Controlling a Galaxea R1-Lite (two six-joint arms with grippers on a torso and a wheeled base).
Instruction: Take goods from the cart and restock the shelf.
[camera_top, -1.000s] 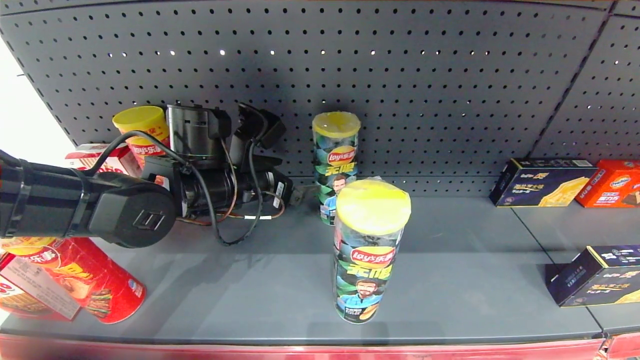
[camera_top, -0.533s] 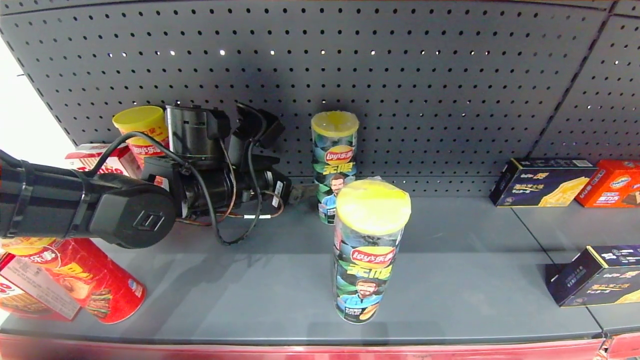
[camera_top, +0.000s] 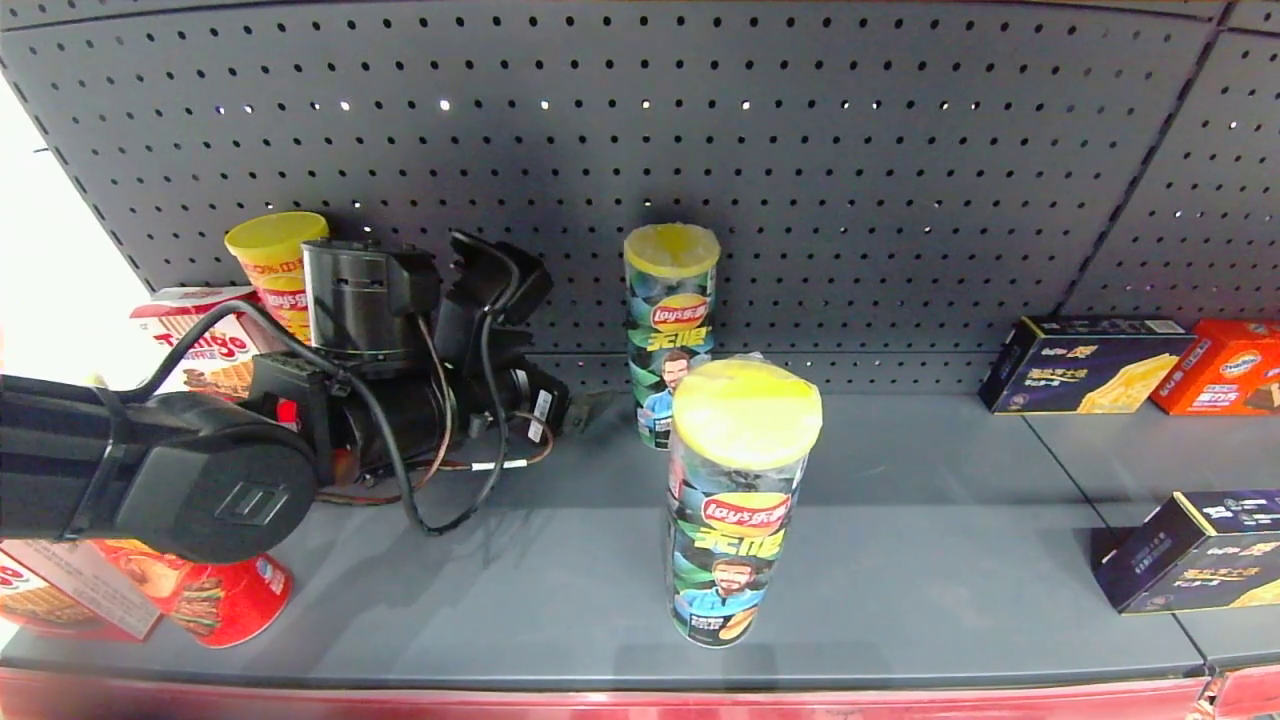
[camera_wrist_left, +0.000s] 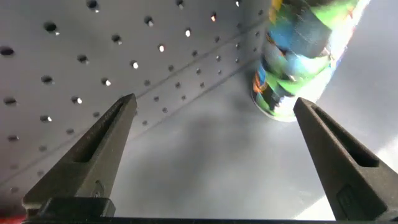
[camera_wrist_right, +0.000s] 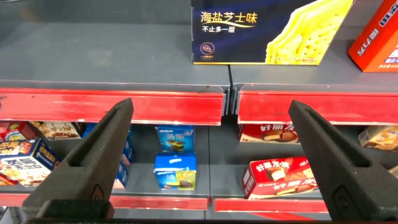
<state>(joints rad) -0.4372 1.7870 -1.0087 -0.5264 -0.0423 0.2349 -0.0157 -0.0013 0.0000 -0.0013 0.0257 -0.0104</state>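
Note:
Two green chip cans with yellow lids stand upright on the grey shelf (camera_top: 950, 520). The back can (camera_top: 670, 330) is near the pegboard; the front can (camera_top: 738, 500) stands closer to the shelf's edge. My left gripper (camera_top: 588, 402) lies low over the shelf just left of the back can, apart from it. In the left wrist view the left gripper (camera_wrist_left: 214, 102) is open and empty, with the back can (camera_wrist_left: 298, 56) beyond its far finger. My right gripper (camera_wrist_right: 211, 106) is open and empty, facing the red-edged fronts of lower shelves.
A red can (camera_top: 215, 600) stands upright at the front left. A yellow-lidded red can (camera_top: 272, 262) and a biscuit box (camera_top: 200, 345) stand behind my left arm. Navy boxes (camera_top: 1085, 365) (camera_top: 1190, 550) and an orange box (camera_top: 1225, 365) sit at the right.
My left arm has drawn back to the left and sunk lower, away from the back green can. Both cans stand where they were.

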